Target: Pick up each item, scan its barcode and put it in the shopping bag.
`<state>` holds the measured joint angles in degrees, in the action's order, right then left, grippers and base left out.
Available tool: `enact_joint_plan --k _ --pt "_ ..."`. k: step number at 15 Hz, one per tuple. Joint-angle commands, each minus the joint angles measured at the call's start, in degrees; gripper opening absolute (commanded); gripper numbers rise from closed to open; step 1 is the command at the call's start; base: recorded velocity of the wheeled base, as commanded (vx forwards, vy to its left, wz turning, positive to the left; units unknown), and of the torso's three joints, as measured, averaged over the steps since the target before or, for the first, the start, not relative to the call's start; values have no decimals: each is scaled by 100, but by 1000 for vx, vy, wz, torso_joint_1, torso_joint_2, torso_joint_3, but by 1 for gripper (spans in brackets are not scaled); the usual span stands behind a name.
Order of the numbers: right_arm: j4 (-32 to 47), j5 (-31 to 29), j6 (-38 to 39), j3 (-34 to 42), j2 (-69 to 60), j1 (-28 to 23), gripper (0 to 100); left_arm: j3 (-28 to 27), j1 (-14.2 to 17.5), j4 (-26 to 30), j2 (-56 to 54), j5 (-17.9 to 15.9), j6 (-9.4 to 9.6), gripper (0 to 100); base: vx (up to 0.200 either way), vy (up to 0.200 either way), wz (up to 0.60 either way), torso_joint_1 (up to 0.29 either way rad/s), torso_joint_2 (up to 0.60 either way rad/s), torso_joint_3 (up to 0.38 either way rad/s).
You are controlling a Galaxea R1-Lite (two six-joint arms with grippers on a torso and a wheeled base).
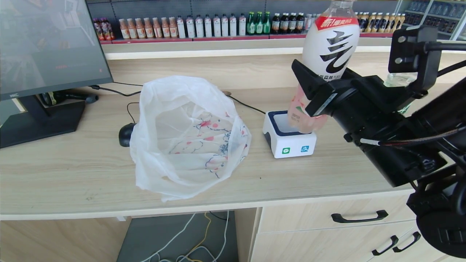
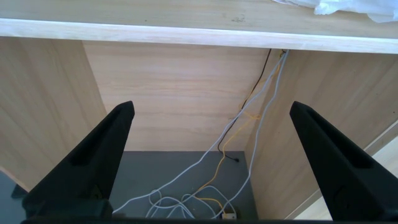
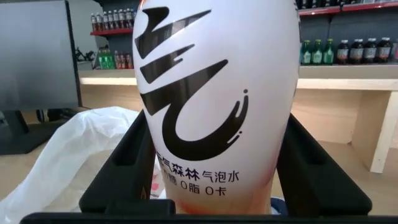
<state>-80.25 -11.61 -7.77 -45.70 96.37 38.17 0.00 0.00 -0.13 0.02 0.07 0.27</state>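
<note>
Right arm: the right gripper [image 1: 320,92] is clamped on a clear plastic drink bottle with a white label, black brush strokes and a pink lower part [image 1: 329,47]. In the right wrist view the black fingers [image 3: 124,168] press the label on both sides of the bottle [image 3: 217,112]. The bottle is roughly upright, neck uppermost. Its lower end is over the dark window of a small white box-shaped barcode scanner [image 1: 289,143]. I cannot tell whether the base touches the scanner.

The scanner stands on the pale wood-grain surface [image 1: 72,171]. To its left, near but apart from it, is the translucent white plastic shopping bag with a cartoon print [image 1: 189,134]. The bag stands with its mouth wide open and facing up. Nothing can be made out inside it apart from the print.

Left arm: the left gripper [image 2: 211,112] sits low, in front of the edge of the surface, facing the recess beneath it. Its two black fingers [image 2: 93,162] are spread wide with nothing between them. White and yellow cables [image 2: 211,193] lie on the recess floor.

Other items:
- A black computer mouse [image 1: 125,134] lies just left of the bag, touching or partly hidden by it.
- A dark flat monitor on a black stand [image 1: 47,43] is at the far left.
- A shelf of assorted drink bottles [image 1: 218,25] lines the back wall.
- Wooden drawers with black handles [image 1: 338,218] are under the surface on the right.
</note>
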Motion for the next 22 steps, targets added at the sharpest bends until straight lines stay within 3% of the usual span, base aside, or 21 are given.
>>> enact_joint_plan --k 1,10,22 --pt "-35 79 -146 228 -57 -46 0 0 9 -4 -2 -7 0 100 0 0 0 0 0 0" --pt "-474 176 -50 -70 190 -82 0 0 9 -4 -2 1 -18 100 0 0 0 0 0 0" --pt "-500 159 -32 -62 84 -55 0 0 9 -4 -2 1 -18 100 0 200 0 3 2 0"
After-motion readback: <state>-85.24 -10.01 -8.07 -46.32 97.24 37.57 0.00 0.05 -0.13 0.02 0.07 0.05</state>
